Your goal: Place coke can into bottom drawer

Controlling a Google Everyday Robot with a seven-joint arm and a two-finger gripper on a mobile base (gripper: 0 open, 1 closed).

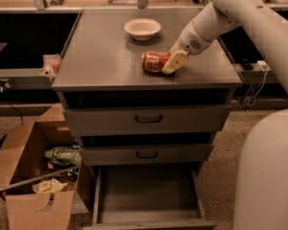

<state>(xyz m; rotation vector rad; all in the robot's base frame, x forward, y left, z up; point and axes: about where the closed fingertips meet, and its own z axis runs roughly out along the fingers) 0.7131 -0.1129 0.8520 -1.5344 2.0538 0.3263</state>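
The coke can point(152, 61) lies on its side on the grey cabinet top point(101, 56), just in front of the white bowl point(142, 28). My gripper point(170, 65) reaches down from the upper right and sits against the can's right end, low on the cabinet top. The bottom drawer point(146, 190) is pulled out at floor level below, and its grey floor is bare. The two drawers above it are shut.
An open cardboard box point(33, 176) with litter in it stands on the floor left of the cabinet. My white base point(269, 171) fills the lower right. Dark shelving and cables run behind and beside the cabinet.
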